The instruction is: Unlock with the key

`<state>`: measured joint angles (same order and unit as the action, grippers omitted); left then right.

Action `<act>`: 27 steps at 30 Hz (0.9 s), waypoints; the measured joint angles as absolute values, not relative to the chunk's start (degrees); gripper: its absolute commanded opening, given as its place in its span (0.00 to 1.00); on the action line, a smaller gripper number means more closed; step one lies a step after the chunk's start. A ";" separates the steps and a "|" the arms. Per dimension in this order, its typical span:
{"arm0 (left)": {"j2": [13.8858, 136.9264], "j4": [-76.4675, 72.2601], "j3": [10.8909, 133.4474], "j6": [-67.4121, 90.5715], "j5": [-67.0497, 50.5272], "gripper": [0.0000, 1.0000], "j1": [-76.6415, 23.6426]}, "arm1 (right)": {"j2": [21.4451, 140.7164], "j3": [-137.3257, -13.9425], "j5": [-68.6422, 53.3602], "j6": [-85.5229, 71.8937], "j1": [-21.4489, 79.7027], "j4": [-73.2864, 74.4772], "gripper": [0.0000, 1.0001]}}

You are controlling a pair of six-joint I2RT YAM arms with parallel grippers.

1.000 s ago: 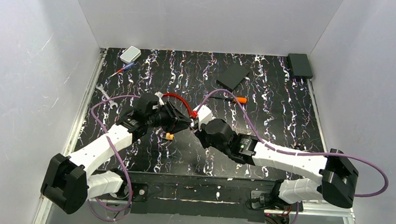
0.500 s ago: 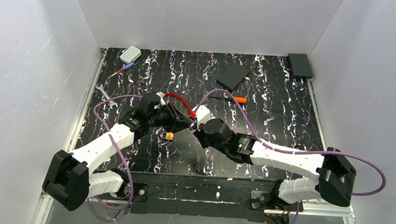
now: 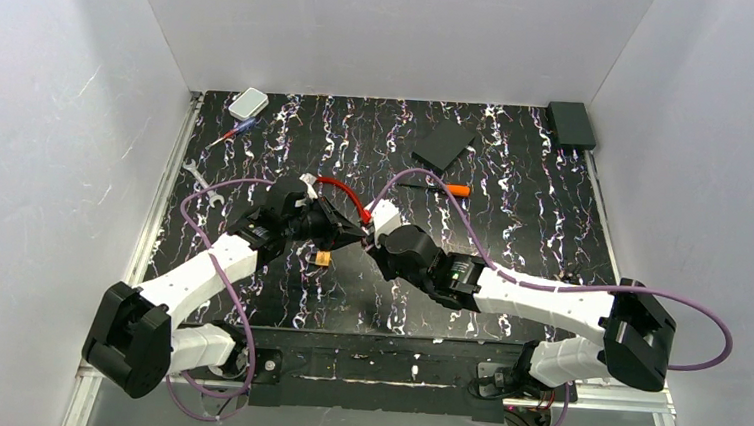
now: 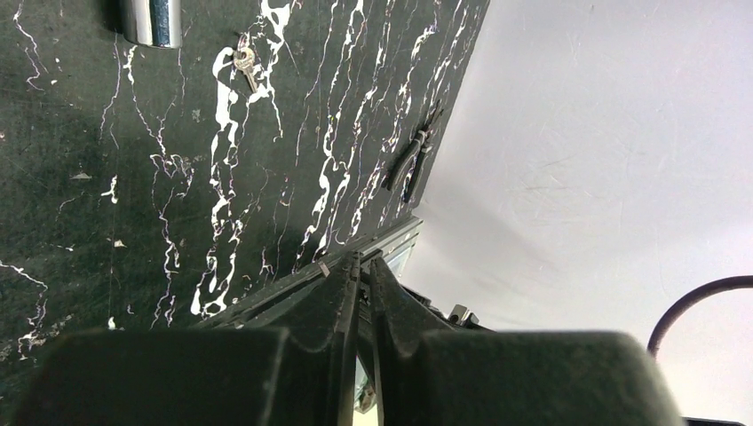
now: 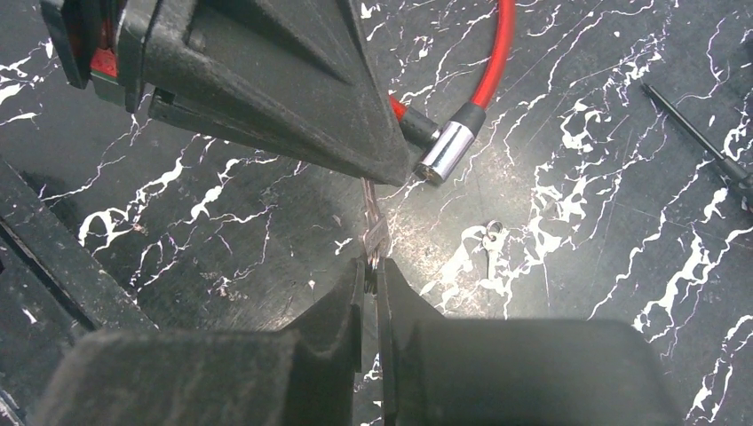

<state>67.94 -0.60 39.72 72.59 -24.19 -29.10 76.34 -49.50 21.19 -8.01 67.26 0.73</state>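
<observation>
Right end effector [image 5: 371, 269] pinches the tiny silvery metal key [image 5: 375, 226] by one end, its other end meeting the shut tips of the left end effector [image 5: 393, 170] above the black marbled table [image 5: 622, 266], probably to hand it over to the left end effector.

Your surface [image 3: 534, 204], black with white veining, carries the following.
- Back left: one small pale grey box [image 3: 247, 103]. Just nearer you will find one screwdriver with a blue and red handle [image 3: 230, 135], and nearer again, by the left edge, one silvery spanner [image 3: 198, 175].
- Back centre: one flat black pad [image 3: 444, 146], with one orange-handled screwdriver [image 3: 435, 187] near it.
- Back right corner: one black box [image 3: 571, 123].
- Centre: one red cable [image 3: 340, 188] with a silvery end, and one small yellow piece [image 3: 322, 258] lying apart from it.

White walls [image 3: 396, 34] enclose three sides.
</observation>
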 measured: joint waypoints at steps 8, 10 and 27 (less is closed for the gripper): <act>67.92 -0.61 39.72 71.87 -23.60 0.00 -29.10 | 76.30 -49.50 22.47 -8.28 67.26 0.74 0.59; 67.80 -0.44 39.79 71.21 -23.57 0.00 -29.12 | 76.17 -49.50 22.54 -8.66 67.26 0.81 0.76; 67.18 16.96 62.92 44.46 -22.00 0.00 -29.36 | 51.51 -39.83 19.78 -11.38 67.51 -7.17 1.00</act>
